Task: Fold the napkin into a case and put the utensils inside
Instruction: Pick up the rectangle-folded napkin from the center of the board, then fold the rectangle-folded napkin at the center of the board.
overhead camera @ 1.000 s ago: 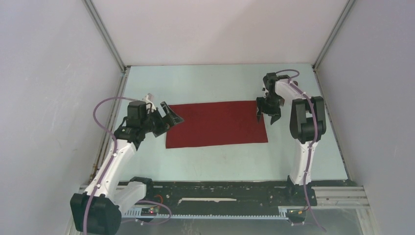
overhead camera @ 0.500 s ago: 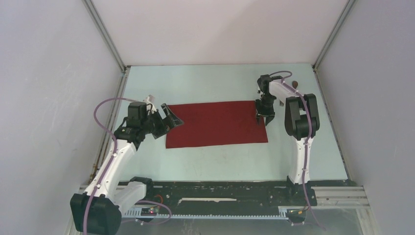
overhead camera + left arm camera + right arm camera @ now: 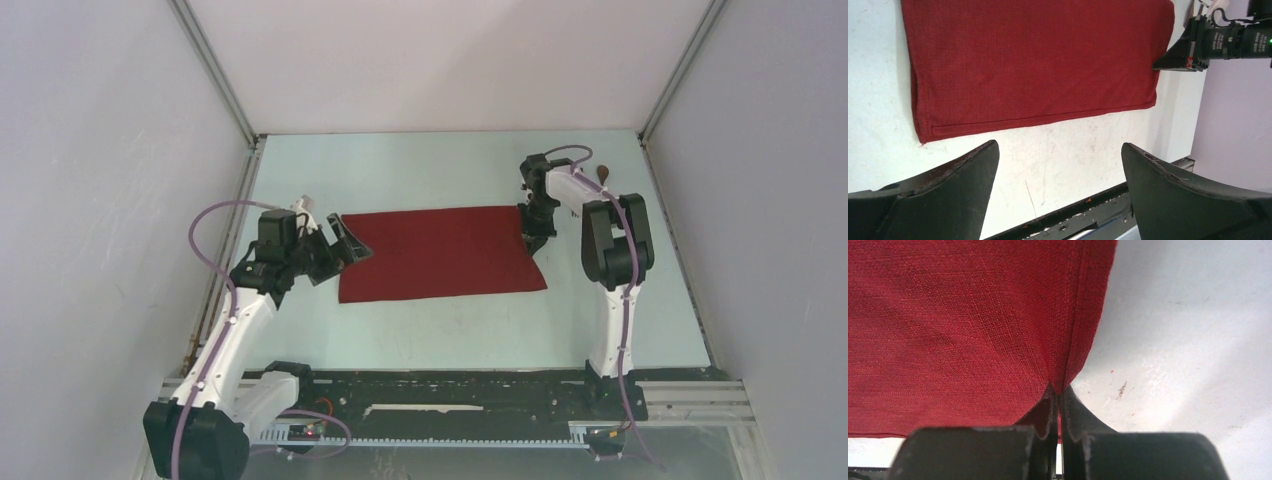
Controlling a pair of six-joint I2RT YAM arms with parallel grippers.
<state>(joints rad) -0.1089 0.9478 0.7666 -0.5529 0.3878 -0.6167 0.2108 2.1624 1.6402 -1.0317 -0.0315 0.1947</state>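
The dark red napkin (image 3: 440, 252) lies flat on the table as a wide rectangle, also seen in the left wrist view (image 3: 1038, 65). My right gripper (image 3: 533, 240) is shut on the napkin's right edge; in its own view the cloth (image 3: 963, 315) is pinched into a ridge between the jaws (image 3: 1058, 390). My left gripper (image 3: 350, 240) hovers open at the napkin's left end, with nothing between its fingers (image 3: 1058, 150). One small dark brown utensil (image 3: 603, 173) peeks out behind the right arm at the far right, mostly hidden. Nothing shaped like a case is in view.
Grey walls with metal corner posts close in the table on three sides. A black rail (image 3: 450, 390) with the arm bases runs along the near edge. Bare pale table (image 3: 450, 330) lies in front of the napkin and behind it.
My right gripper has moved left and down onto the napkin's right edge and shut on it. The left arm has barely moved and stays open.
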